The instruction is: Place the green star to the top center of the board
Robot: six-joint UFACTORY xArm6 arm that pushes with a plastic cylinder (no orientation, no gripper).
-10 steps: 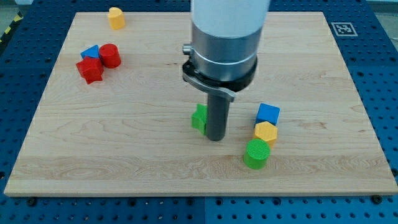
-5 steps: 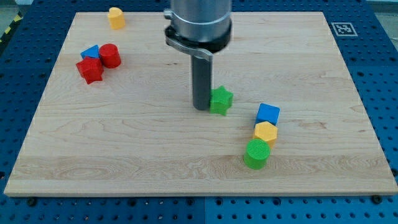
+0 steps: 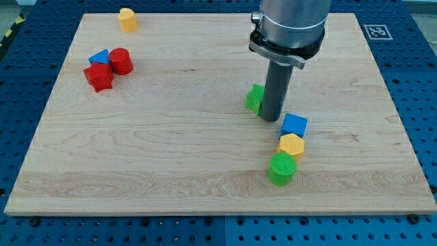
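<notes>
The green star (image 3: pixel 255 100) lies on the wooden board (image 3: pixel 171 157), a little right of the middle, half hidden behind my rod. My tip (image 3: pixel 272 118) rests on the board touching the star's right side, just up and left of the blue cube (image 3: pixel 294 125). The arm's grey body rises out of the view's top.
Below the blue cube lie a yellow hexagon (image 3: pixel 291 145) and a green cylinder (image 3: pixel 282 169), stacked in a column. At the upper left sit a red star (image 3: pixel 99 77), a blue triangle (image 3: pixel 100 57) and a red cylinder (image 3: pixel 121 61). A yellow block (image 3: pixel 127 19) lies near the top edge.
My tip went from below-right of the star to its left, then round to its right side. The star moved up and to the right.
</notes>
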